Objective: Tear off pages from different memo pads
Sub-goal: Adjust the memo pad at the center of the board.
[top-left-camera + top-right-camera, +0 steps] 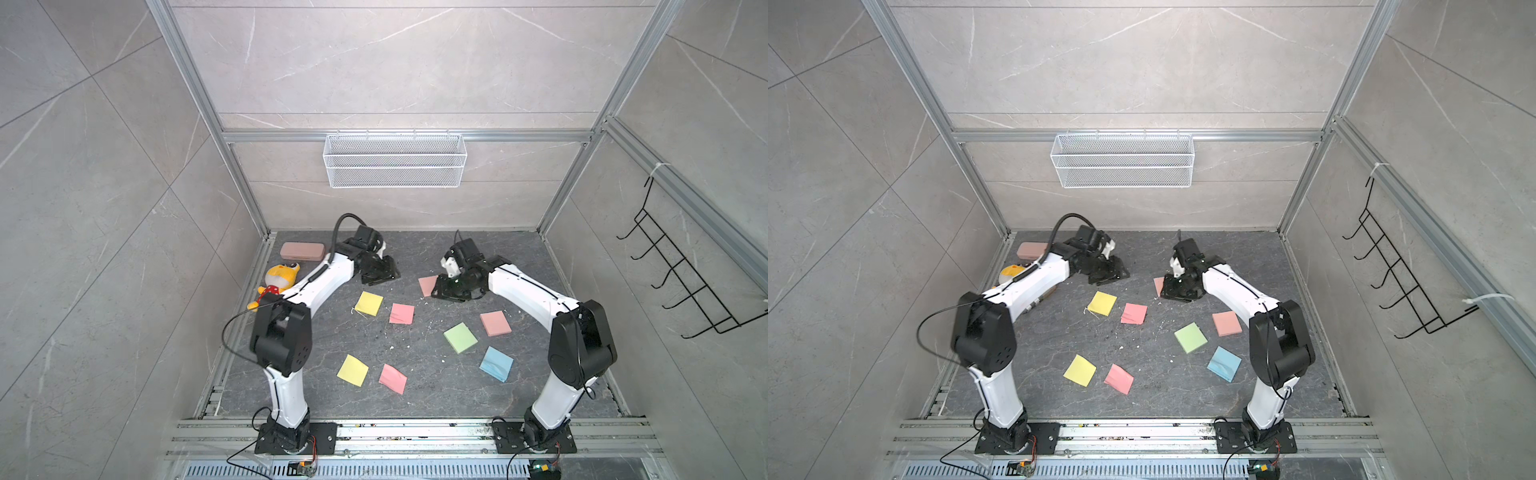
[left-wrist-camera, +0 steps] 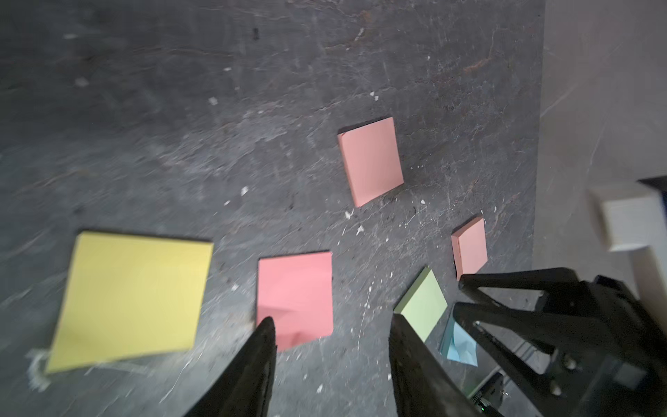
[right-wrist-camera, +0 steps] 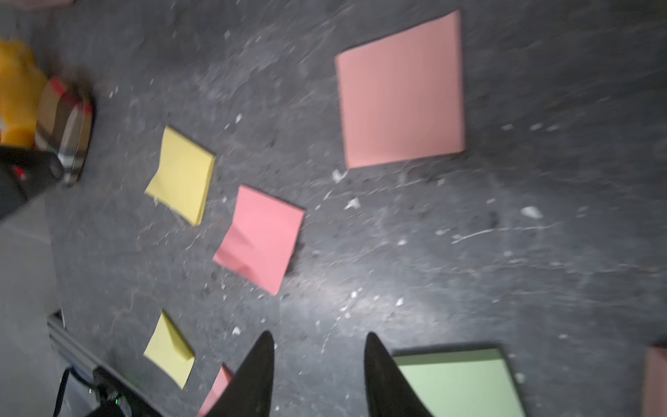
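Observation:
Several memo pads lie on the dark tabletop: yellow (image 1: 368,303), pink (image 1: 402,313), salmon (image 1: 495,323), green (image 1: 460,337), blue (image 1: 496,364), and near the front another yellow (image 1: 352,370) and pink (image 1: 392,378). A salmon memo pad lies just beside my right gripper (image 1: 446,291) (image 3: 318,335), which is open and holds nothing. My left gripper (image 1: 380,274) (image 2: 334,319) hovers at the back left above bare tabletop, open and empty. From the left wrist view the yellow pad (image 2: 130,299) and pink pad (image 2: 294,296) lie ahead.
A long pink case (image 1: 302,251) and a yellow plush toy (image 1: 281,279) sit at the back left. A white wire basket (image 1: 395,160) hangs on the back wall and a black hook rack (image 1: 681,282) on the right wall. Small paper scraps dot the tabletop.

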You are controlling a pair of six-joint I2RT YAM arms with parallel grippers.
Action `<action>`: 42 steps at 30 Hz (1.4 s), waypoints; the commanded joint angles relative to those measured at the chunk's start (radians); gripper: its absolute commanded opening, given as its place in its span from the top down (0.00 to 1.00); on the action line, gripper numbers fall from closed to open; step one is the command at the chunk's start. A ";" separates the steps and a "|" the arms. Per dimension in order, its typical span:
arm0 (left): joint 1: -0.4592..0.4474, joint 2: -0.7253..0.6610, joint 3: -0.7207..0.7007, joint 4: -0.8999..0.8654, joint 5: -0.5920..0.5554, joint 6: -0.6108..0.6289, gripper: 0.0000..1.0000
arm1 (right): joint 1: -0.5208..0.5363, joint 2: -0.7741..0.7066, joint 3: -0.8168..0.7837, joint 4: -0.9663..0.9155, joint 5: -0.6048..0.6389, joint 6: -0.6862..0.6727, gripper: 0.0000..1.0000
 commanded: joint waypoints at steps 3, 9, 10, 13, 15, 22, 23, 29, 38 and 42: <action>-0.046 0.237 0.258 -0.045 0.006 0.034 0.45 | -0.055 0.176 0.093 0.041 0.041 0.053 0.57; -0.055 0.478 0.526 -0.133 -0.019 0.042 0.42 | -0.067 0.228 0.090 0.124 0.028 0.103 0.49; -0.060 0.491 0.529 -0.125 -0.021 0.033 0.42 | -0.067 0.249 0.121 0.115 0.027 0.093 0.49; -0.077 0.511 0.531 -0.097 -0.060 0.028 0.41 | -0.074 0.313 0.190 0.081 0.021 0.089 0.48; -0.076 0.524 0.547 -0.081 -0.062 0.023 0.41 | -0.075 0.337 0.203 0.096 0.011 0.098 0.48; -0.082 0.550 0.557 -0.066 -0.002 0.000 0.43 | -0.075 0.470 0.392 0.021 0.016 0.078 0.48; -0.083 0.550 0.549 -0.059 0.010 0.006 0.43 | -0.076 0.492 0.421 0.010 0.008 0.075 0.48; -0.119 0.505 0.443 0.064 0.117 -0.016 0.44 | -0.072 0.591 0.567 -0.047 -0.049 0.058 0.49; -0.224 0.349 0.219 0.120 0.178 -0.059 0.47 | -0.057 0.608 0.628 -0.116 -0.103 0.020 0.51; -0.219 0.189 0.085 0.157 0.169 -0.047 0.47 | -0.064 0.506 0.543 -0.115 -0.076 -0.007 0.50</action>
